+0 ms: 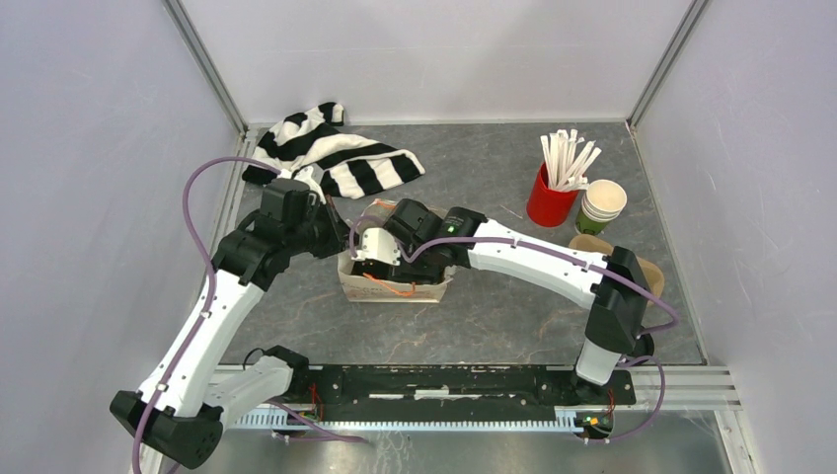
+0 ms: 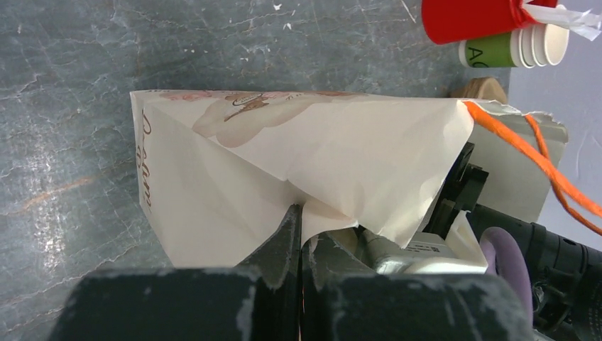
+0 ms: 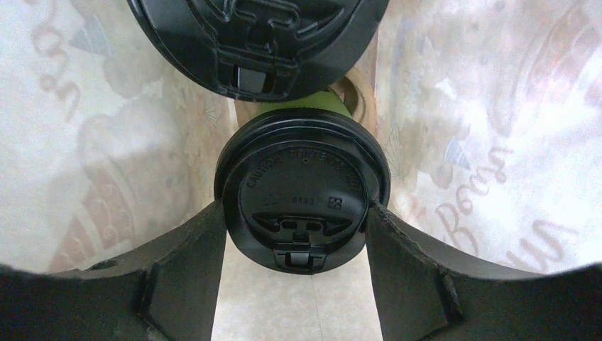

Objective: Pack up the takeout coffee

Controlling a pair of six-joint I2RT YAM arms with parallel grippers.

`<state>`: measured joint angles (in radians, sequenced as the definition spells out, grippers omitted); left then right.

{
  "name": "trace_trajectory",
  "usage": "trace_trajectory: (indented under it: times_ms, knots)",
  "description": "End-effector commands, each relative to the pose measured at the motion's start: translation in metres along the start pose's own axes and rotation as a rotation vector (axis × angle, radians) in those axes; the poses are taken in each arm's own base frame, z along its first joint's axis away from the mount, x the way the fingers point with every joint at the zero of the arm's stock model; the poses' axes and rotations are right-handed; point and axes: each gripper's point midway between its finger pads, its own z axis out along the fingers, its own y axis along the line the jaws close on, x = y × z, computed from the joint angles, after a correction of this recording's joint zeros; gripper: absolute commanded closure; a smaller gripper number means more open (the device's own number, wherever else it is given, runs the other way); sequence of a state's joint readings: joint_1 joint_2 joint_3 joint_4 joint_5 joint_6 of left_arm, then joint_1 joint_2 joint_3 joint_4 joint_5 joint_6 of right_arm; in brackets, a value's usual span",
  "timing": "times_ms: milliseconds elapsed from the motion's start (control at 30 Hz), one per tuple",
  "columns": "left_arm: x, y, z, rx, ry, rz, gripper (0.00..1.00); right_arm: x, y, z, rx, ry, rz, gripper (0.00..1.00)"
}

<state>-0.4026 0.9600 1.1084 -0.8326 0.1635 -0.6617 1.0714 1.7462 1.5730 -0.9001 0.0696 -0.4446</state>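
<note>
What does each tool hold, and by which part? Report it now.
Left tool, shut, pinches the paper bag by a fold of its side wall. Right tool clamps a green coffee cup inside the bag by the sides of its black lid.

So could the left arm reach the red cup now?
Probably not: the left hand is shut on the paper bag, and the right arm lies across the way to the red cup.

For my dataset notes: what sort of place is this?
Probably a robot test cell, staged as a coffee counter: plain walls on metal frame posts, two arms bolted at the table edge, and a paper bag holding lidded cups.
</note>
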Motion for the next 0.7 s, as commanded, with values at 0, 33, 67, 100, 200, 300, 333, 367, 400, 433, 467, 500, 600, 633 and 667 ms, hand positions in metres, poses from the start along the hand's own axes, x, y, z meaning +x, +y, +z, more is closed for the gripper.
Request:
trace_trajectory:
  times_ms: [0, 33, 67, 100, 200, 300, 333, 367, 400, 433, 467, 500, 600, 633, 667]
  knots:
    - [0.000, -0.006, 0.000, 0.005, 0.022, -0.027, 0.98, 0.007, 0.009, 0.027, -0.039, 0.009, 0.049, 0.59]
    - [-0.002, -0.004, 0.002, -0.002, 0.011, -0.021, 0.98, 0.011, 0.008, 0.032, -0.041, 0.006, 0.057, 0.59]
    - [-0.003, -0.002, 0.003, -0.007, 0.001, -0.014, 0.98, 0.015, 0.010, 0.036, -0.055, 0.011, 0.055, 0.59]
    - [-0.005, -0.002, 0.004, -0.012, -0.009, -0.010, 0.98, 0.017, 0.010, 0.037, -0.061, 0.017, 0.051, 0.59]
    - [-0.011, -0.002, 0.007, -0.018, -0.027, -0.001, 0.98, 0.016, 0.008, 0.036, -0.067, 0.020, 0.046, 0.58]
    - [-0.016, -0.002, 0.005, -0.027, -0.044, -0.008, 0.98, 0.002, -0.001, 0.023, -0.048, -0.015, 0.063, 0.49]
    - [-0.016, -0.001, 0.006, -0.034, -0.048, -0.011, 0.98, -0.005, 0.001, 0.019, -0.060, -0.041, 0.073, 0.46]
    - [-0.018, 0.000, 0.004, -0.041, -0.059, -0.017, 0.98, -0.010, -0.002, 0.013, -0.054, -0.056, 0.080, 0.42]
    - [-0.018, 0.002, 0.003, -0.049, -0.066, -0.024, 0.98, -0.013, -0.003, 0.006, -0.051, -0.069, 0.085, 0.38]
    - [-0.019, 0.004, 0.002, -0.057, -0.075, -0.029, 0.98, -0.015, -0.005, 0.001, -0.047, -0.075, 0.086, 0.34]
    - [-0.020, 0.005, 0.001, -0.064, -0.083, -0.037, 0.98, -0.016, -0.007, -0.003, -0.041, -0.076, 0.088, 0.30]
    - [-0.020, 0.005, 0.000, -0.065, -0.092, -0.042, 0.98, -0.017, -0.008, -0.009, -0.038, -0.080, 0.089, 0.26]
    - [-0.020, 0.007, -0.002, -0.062, -0.109, -0.055, 0.98, -0.023, -0.011, -0.024, -0.017, -0.108, 0.097, 0.16]
    - [-0.019, 0.007, -0.003, -0.061, -0.111, -0.060, 0.97, -0.026, -0.013, -0.028, -0.006, -0.122, 0.104, 0.03]
    - [-0.018, 0.007, -0.002, -0.058, -0.109, -0.065, 0.96, -0.028, -0.014, -0.033, 0.000, -0.135, 0.110, 0.02]
